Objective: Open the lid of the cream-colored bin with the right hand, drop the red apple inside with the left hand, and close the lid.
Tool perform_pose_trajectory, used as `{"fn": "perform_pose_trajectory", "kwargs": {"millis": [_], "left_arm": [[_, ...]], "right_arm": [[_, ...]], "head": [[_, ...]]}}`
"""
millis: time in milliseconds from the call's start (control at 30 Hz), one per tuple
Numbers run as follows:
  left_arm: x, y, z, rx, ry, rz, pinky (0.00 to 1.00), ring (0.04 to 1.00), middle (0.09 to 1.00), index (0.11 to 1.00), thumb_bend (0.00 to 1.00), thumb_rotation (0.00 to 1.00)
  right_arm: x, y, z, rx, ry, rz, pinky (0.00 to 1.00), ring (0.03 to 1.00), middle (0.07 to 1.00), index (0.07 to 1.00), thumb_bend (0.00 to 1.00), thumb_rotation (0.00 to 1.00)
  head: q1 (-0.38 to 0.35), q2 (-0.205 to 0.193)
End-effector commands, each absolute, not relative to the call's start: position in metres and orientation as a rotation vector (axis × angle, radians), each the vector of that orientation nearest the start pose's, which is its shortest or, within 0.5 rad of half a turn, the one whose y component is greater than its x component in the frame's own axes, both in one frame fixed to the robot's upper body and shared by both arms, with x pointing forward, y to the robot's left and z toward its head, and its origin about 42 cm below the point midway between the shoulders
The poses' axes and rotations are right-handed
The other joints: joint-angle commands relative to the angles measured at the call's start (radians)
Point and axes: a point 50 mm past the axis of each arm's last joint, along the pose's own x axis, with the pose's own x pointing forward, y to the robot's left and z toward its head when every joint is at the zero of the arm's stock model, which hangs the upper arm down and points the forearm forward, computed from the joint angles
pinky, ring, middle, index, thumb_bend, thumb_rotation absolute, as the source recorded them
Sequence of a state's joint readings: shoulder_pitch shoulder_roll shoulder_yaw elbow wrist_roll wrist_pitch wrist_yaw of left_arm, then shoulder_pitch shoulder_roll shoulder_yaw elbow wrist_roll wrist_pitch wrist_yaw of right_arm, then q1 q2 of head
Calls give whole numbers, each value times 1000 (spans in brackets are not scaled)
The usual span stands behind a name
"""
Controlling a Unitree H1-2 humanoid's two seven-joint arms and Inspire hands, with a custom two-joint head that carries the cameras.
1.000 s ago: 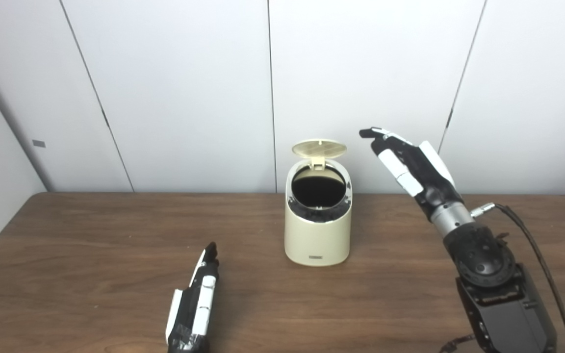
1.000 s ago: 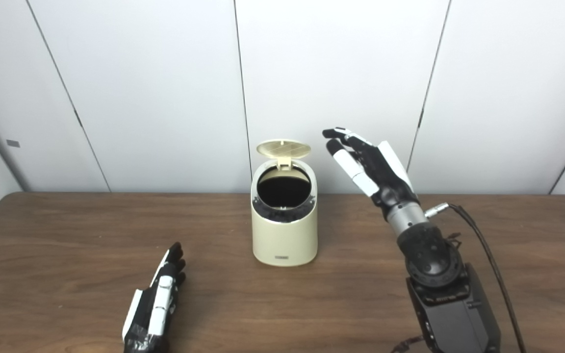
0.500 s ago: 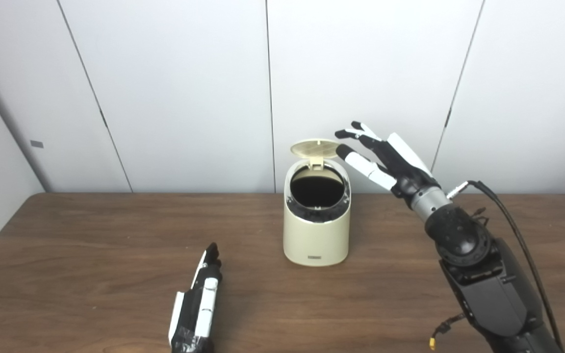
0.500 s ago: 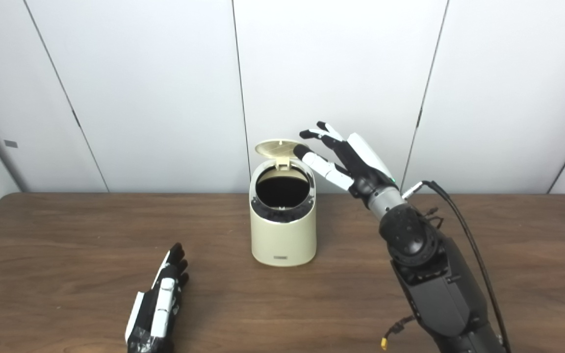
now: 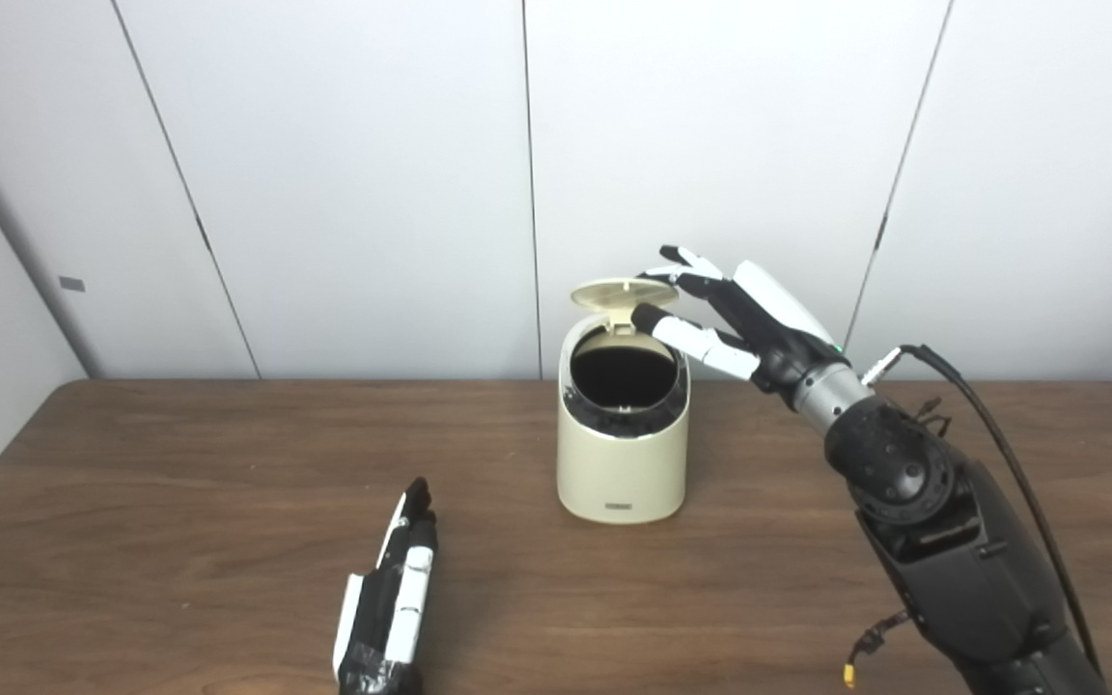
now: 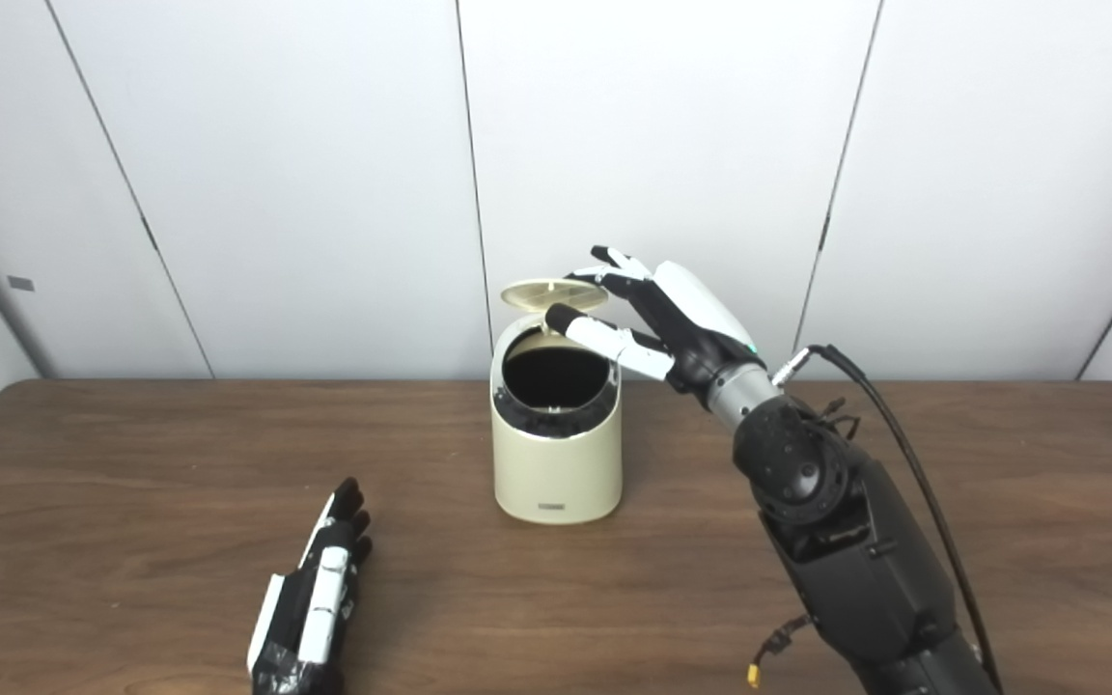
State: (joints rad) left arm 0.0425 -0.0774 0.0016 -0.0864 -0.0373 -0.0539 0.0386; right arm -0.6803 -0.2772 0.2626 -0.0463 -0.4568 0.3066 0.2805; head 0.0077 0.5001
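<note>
Right hand (image 5: 744, 314) has swung in from well clear of the bin to the raised lid (image 5: 625, 292); fingers (image 5: 686, 335) apart, holding nothing, upper fingertips at the lid's right edge, thumb reaching below it over the rim. Contact or a hair's gap: cannot tell. Cream-colored bin (image 5: 622, 461) unmoved, upright mid-table (image 5: 180, 483), mouth open and dark. Left hand (image 6: 310, 603) held on edge above the table, low and left of the bin, fingers straight and close together, empty.

Handling, as judged: lid looks thin, light, stiff plastic on a rear hinge; a push from above on its outer edge should fold it down. Bin seems light enough to skid or tip, so press downward, not sideways.

Red apple: not visible anywhere; bin interior too dark to confirm it is inside. Hinge partly covered by the thumb. Left wrist cut off by bottom edge.
</note>
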Motion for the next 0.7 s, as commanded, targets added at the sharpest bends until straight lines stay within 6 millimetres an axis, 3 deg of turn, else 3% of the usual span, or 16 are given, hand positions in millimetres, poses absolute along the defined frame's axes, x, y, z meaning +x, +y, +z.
{"fn": "perform_pose_trajectory", "kwargs": {"millis": [0, 200, 533, 667], "left_arm": [[272, 187, 106, -128, -79, 55, 1000, 1000, 1000, 1000, 649, 844], [273, 189, 105, -133, -66, 57, 1000, 1000, 1000, 1000, 638, 851], [276, 190, 105, -142, -58, 61, 1000, 1000, 1000, 1000, 596, 844], [276, 191, 105, -126, -54, 68, 1000, 1000, 1000, 1000, 588, 855]], "right_arm": [[430, -165, 343, -876, -448, 315, 997, 1000, 999, 787, 614, 1000], [419, -168, 339, -911, -447, 346, 1000, 1000, 1000, 789, 583, 1000], [408, -170, 329, -1034, -473, 343, 1000, 1000, 1000, 789, 665, 1000], [406, -168, 325, -1046, -475, 343, 1000, 1000, 1000, 790, 652, 1000]], "head": [[2, 2], [2, 2], [3, 13], [8, 19]]}}
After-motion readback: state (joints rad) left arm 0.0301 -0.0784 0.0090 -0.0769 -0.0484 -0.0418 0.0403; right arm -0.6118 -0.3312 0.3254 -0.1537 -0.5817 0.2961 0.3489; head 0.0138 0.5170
